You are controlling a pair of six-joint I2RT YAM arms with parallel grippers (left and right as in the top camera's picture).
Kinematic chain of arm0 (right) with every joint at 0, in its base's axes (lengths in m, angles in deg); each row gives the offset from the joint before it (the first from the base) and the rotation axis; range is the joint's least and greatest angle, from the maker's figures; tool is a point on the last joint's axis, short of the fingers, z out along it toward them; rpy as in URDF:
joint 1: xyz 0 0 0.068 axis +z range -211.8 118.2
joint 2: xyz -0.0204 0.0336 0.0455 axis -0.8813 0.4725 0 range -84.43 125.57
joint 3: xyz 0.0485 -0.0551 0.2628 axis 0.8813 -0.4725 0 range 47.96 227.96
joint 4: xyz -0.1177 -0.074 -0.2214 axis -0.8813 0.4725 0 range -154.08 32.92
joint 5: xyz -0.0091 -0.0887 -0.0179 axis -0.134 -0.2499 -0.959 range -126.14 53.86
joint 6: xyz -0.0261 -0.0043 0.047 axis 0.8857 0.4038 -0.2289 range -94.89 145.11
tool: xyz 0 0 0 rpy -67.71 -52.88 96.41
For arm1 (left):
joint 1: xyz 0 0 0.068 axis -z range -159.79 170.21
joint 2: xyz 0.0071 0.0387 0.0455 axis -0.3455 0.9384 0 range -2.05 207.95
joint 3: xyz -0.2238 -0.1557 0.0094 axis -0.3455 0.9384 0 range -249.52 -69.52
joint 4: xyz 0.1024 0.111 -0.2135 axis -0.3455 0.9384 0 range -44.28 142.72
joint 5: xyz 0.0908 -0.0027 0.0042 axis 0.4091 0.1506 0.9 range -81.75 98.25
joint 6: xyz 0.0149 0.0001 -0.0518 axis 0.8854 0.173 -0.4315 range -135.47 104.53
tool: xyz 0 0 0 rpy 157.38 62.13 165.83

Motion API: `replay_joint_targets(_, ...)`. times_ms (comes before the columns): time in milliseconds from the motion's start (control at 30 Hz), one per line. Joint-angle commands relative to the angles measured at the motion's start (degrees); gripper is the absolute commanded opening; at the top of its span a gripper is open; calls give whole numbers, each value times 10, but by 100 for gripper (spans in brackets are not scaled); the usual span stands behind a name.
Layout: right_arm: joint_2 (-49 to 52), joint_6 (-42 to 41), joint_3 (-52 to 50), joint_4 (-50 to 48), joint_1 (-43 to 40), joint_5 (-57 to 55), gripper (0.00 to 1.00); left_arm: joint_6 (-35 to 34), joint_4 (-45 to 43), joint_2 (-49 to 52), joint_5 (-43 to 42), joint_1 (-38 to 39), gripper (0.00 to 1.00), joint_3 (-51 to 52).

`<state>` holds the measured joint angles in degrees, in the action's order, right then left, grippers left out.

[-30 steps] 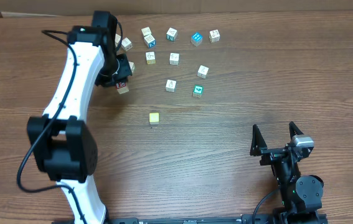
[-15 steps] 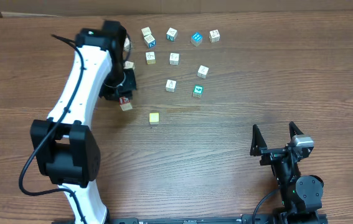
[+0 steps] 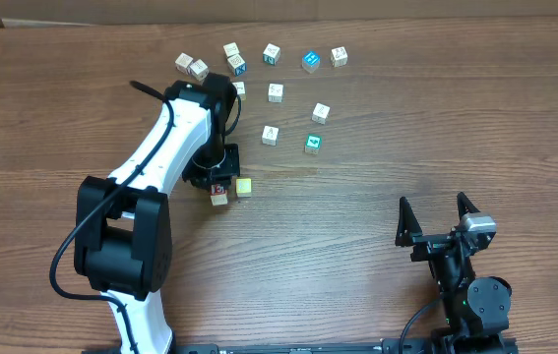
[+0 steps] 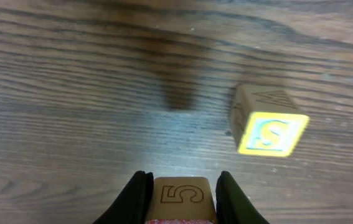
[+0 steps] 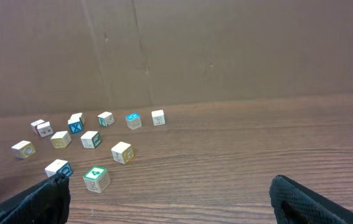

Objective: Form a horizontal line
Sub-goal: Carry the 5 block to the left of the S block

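Horizontal line [image 3: 242, 187]: barely begun, only two cubes side by side near the middle of the bench [image 3: 377, 256]. Long axis of that pair left to right across the overhead view, along the wood grain.

Red cube [image 3: 219, 189] at the left end of the pair, pinched narrow in the left tool [image 4: 181, 194]. One dark finger [image 4: 136, 198] on each side of it. In the left wrist view, pale wooden face with an outlined "5" turned toward the camera, strip of red just under it. Held above the bench, not resting on it.

Pale yellow cube [image 3: 245, 186] just to the right of the red one, close beside it but not touching, a gap of bare wood showing between them in the left wrist view. Yellow-framed "S" face toward that camera, cube turned slightly off square with the red one.

Teal-green cube [image 3: 312, 144] farther back and to the right, well apart from the pair and out of the row. White cube [image 3: 271, 135] between it and the pair, also behind the row. More loose cubes scattered toward the far edge, a blue cube [image 3: 310, 61] among them.

Right tool [image 3: 433, 204] spread wide with nothing between its fingers [image 5: 47, 198], at the near right of the bench, well apart from every cube.
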<state>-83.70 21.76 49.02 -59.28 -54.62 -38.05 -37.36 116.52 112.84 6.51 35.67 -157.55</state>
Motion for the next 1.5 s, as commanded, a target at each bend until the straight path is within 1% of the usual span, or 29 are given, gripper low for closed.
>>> replay_joint_targets(0, -6, 2, -6, -2, 3, -6, 100, 0, -10, -3, 8, 0, 16, 22)
replay_joint_targets(367, -6, 2, -6, -2, 3, -6, 100, 0, -16, -3, 9, 0, 17, 28)
replay_joint_targets(733, -6, 2, -6, -2, 3, -6, 100, 0, -58, -2, 24, 0, 20, 41)
replay_joint_targets(1067, -6, 2, -6, -2, 3, -6, 100, 0, -129, -2, 37, -1, 23, 76)
replay_joint_targets(1267, -6, 2, -6, -2, 3, -6, 100, 0, -146, -2, 38, -1, 29, 82)
replay_joint_targets(1400, -6, 2, -6, -2, 3, -6, 100, 0, -146, -2, 38, -1, 45, 82)
replay_joint_targets(1467, -6, 2, -6, -2, 3, -6, 100, 0, -146, -2, 38, -1, 47, 82)
